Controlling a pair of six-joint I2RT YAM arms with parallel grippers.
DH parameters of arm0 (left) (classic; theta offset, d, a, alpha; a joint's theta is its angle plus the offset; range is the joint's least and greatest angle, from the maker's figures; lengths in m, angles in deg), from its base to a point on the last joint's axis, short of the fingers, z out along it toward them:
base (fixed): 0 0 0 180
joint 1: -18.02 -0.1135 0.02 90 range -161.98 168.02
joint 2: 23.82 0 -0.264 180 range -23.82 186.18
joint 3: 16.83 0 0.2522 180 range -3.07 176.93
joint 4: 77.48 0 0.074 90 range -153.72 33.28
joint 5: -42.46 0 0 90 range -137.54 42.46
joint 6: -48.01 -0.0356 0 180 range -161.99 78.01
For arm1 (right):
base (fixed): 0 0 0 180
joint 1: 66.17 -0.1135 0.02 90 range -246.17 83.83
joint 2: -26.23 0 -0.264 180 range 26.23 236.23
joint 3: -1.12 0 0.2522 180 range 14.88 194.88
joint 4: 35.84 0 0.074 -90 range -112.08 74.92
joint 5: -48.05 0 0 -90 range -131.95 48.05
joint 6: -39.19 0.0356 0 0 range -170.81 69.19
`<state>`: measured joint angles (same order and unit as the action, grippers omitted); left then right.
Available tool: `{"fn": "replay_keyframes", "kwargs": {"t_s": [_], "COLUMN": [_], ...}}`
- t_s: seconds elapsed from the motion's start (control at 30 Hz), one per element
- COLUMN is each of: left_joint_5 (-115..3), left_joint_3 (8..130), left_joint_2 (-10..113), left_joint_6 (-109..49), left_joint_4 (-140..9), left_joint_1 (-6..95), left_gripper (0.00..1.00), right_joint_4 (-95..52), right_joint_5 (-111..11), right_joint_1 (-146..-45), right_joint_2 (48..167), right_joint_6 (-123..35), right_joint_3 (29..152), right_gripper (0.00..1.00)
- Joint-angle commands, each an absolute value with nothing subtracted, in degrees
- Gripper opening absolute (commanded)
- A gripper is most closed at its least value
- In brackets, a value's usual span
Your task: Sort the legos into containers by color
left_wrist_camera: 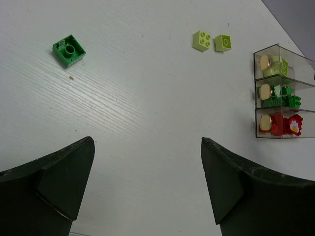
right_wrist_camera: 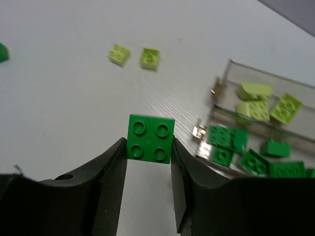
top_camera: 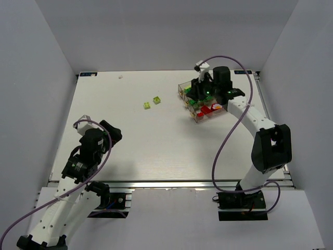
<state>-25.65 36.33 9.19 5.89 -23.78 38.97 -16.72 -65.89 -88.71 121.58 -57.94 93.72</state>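
White table (top_camera: 130,140), top view. You see the right gripper (top_camera: 201,87) reaching down at the containers (top_camera: 202,107) in the far right part of the surface. From here you cannot tell what its jaws hold. Two pale yellow-green bricks (top_camera: 152,103) lie side by side on the table to the left of the containers, well apart from them. The left gripper (top_camera: 113,134) hangs near its own base at the near left, away from every brick.

Left wrist view. Note the two dark fingers (left_wrist_camera: 64,182) standing wide apart with bare table between them, so the left gripper (left_wrist_camera: 147,147) grips nothing. A loose dark green brick (left_wrist_camera: 69,50) lies alone at upper left, and the pale yellow-green bricks (left_wrist_camera: 212,42) lie at upper centre. At right, the containers (left_wrist_camera: 278,47) show pale yellow-green pieces in the top bin, dark green in the middle bin and red in the bottom bin.

Right wrist view. The right gripper (right_wrist_camera: 147,145) is clamped on a dark green brick (right_wrist_camera: 150,137), studs facing you and one finger on each side face. The containers (right_wrist_camera: 220,96) lie to its right and already hold pale and dark green pieces. The pale yellow-green bricks (right_wrist_camera: 134,55) rest on the table beyond.
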Motion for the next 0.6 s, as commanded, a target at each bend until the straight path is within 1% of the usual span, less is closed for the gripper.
{"fn": "replay_keyframes", "kwargs": {"t_s": [0.0, 0.2, 0.4, 0.5, 0.57], "left_joint_5": [-27.0, -27.9, -28.2, -28.4, -28.6], "left_joint_3": [35.3, 35.2, 34.7, 34.2, 33.8], "left_joint_2": [9.6, 10.5, 10.4, 10.2, 10.2], "left_joint_6": [5.4, 5.5, 5.5, 5.8, 6.1], "left_joint_4": [-26.1, -26.7, -26.1, -25.9, -26.2], "left_joint_1": [38.9, 38.9, 38.9, 38.9, 38.9], "left_gripper": [0.98, 0.98, 0.98, 0.98, 0.98], "right_joint_4": [-12.0, -10.4, -9.0, -9.3, -9.6], "right_joint_5": [-65.2, -64.7, -64.6, -64.0, -63.7], "right_joint_1": [-82.8, -77.5, -75.2, -74.9, -74.8], "right_joint_2": [123.8, 130.6, 137.6, 139.9, 141.4], "right_joint_6": [-59.7, -62.5, -63.9, -64.3, -64.4], "right_joint_3": [94.4, 99.9, 106.7, 108.4, 109.2], "right_gripper": [0.00, 0.00, 0.01, 0.07, 0.13]}}
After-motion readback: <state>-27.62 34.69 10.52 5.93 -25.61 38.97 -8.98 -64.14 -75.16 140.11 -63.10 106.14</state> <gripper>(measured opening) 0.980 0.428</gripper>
